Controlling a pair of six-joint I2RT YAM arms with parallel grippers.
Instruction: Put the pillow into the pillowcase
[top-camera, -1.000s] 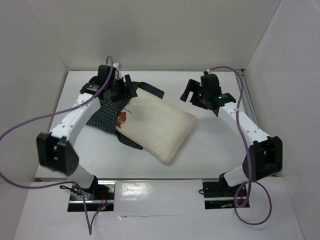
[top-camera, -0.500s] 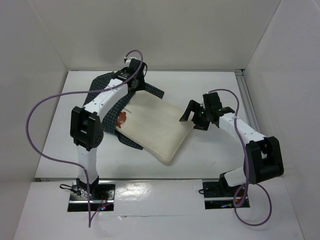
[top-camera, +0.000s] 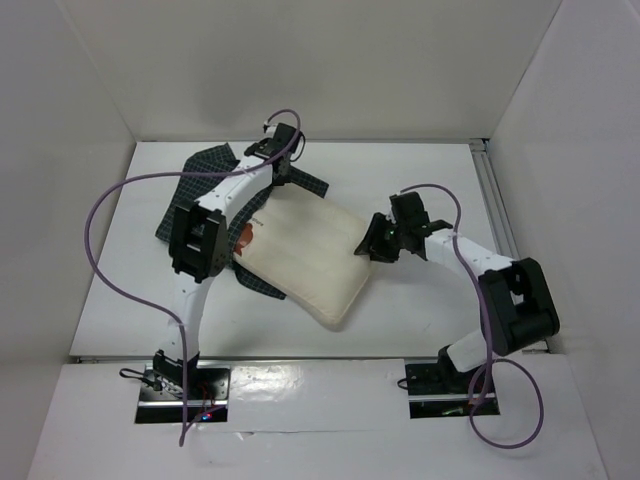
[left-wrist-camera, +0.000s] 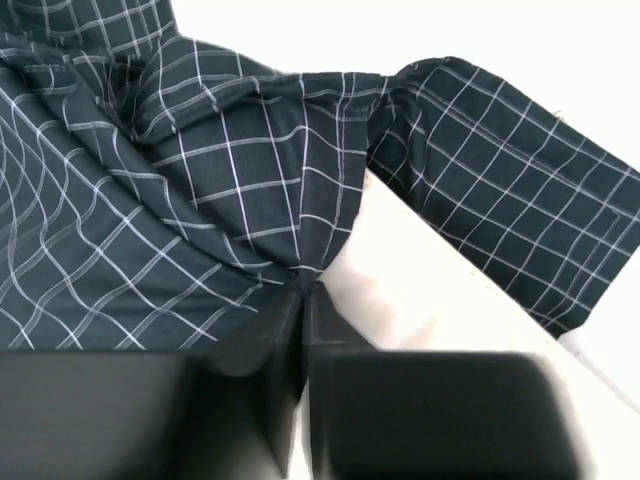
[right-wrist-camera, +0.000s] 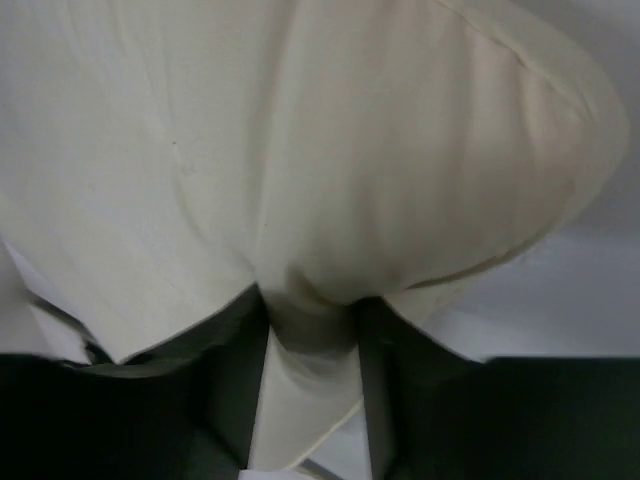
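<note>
The cream pillow (top-camera: 310, 250) lies slanted in the middle of the table, with a reddish mark (top-camera: 244, 237) near its left end. That end rests on the dark checked pillowcase (top-camera: 200, 180), which spreads out to the back left. My left gripper (top-camera: 283, 176) is at the pillow's far corner, shut on a fold of the pillowcase (left-wrist-camera: 200, 180) at its edge; the left gripper (left-wrist-camera: 305, 290) has cream pillow (left-wrist-camera: 420, 300) showing beside it. My right gripper (top-camera: 368, 246) is shut on the pillow's right edge. In the right wrist view the right gripper (right-wrist-camera: 310, 325) pinches a bunch of pillow (right-wrist-camera: 300, 150) fabric.
White walls close in the white table (top-camera: 420, 300) at the back and on both sides. A metal rail (top-camera: 492, 195) runs along the right side. Purple cables (top-camera: 110, 210) loop off both arms, the left one out over the table's left part.
My left gripper came down onto the pillowcase at the pillow's far corner and shut on the cloth. My right gripper came down and toward the front to the pillow's right edge and closed on it.
</note>
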